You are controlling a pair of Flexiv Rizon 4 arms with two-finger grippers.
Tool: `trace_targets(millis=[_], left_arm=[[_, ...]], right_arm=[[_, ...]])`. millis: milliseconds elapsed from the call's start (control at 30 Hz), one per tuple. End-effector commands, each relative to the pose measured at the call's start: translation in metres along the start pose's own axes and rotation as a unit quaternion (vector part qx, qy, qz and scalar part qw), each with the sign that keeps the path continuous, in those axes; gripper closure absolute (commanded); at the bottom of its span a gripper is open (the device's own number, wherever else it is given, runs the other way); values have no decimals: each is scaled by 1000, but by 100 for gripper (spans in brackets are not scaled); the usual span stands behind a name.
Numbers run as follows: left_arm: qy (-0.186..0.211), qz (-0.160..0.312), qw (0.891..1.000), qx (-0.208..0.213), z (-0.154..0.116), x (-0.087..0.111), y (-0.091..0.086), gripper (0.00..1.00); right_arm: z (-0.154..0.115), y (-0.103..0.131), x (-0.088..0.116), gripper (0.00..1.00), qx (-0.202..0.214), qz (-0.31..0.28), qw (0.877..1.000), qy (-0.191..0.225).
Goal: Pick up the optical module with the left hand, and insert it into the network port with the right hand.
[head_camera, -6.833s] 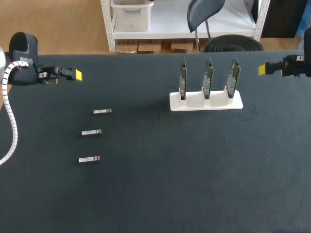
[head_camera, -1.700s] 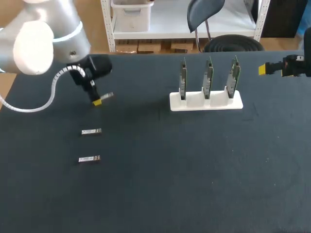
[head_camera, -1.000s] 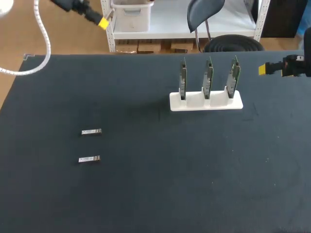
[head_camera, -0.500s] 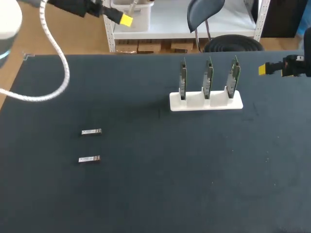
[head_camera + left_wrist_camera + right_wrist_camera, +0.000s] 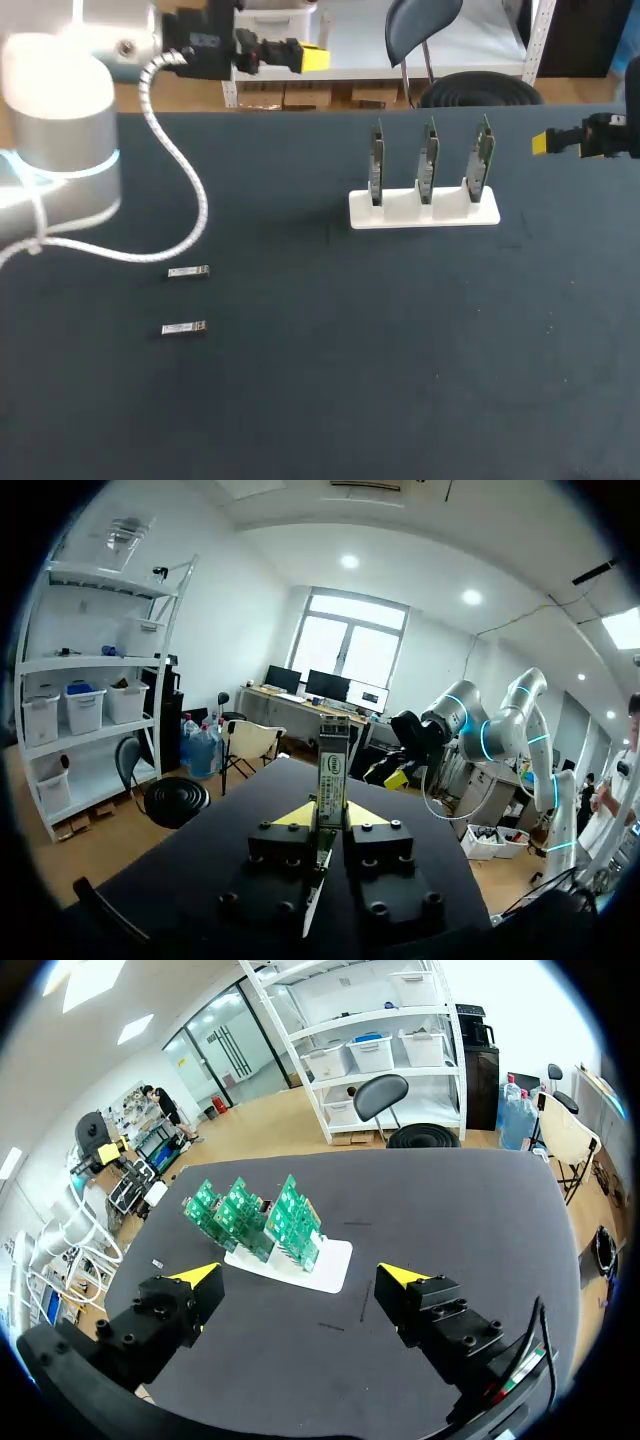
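- Three optical modules (image 5: 188, 271) (image 5: 184, 327): two lie on the table (image 5: 400, 380), while a third optical module (image 5: 333, 765) sits clamped in the left gripper (image 5: 330, 815).
- Three green circuit boards (image 5: 429, 160) stand in one white holder (image 5: 424, 214).
- Two grippers in all, counting the right gripper (image 5: 547, 143).

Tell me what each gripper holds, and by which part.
The left gripper is shut on the optical module, pinching it across its sides, with one end projecting past the yellow tips. The right gripper is open and holds nothing.
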State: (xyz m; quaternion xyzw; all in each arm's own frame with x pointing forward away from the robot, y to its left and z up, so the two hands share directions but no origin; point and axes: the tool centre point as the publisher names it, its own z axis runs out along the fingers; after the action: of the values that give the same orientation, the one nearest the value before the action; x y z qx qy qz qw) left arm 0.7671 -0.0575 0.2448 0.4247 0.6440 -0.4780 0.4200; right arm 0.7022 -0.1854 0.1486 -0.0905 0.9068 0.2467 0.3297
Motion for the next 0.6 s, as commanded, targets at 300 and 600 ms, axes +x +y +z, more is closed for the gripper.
trace_targets(millis=[300, 600], left_arm=[[-28, 65, 997, 37, 48, 19, 1, 100], [-22, 68, 996, 50, 66, 31, 10, 100]], right_arm=[[-2, 2, 1, 0, 5, 1, 1000, 0], [-2, 2, 1, 0, 5, 1, 1000, 0]])
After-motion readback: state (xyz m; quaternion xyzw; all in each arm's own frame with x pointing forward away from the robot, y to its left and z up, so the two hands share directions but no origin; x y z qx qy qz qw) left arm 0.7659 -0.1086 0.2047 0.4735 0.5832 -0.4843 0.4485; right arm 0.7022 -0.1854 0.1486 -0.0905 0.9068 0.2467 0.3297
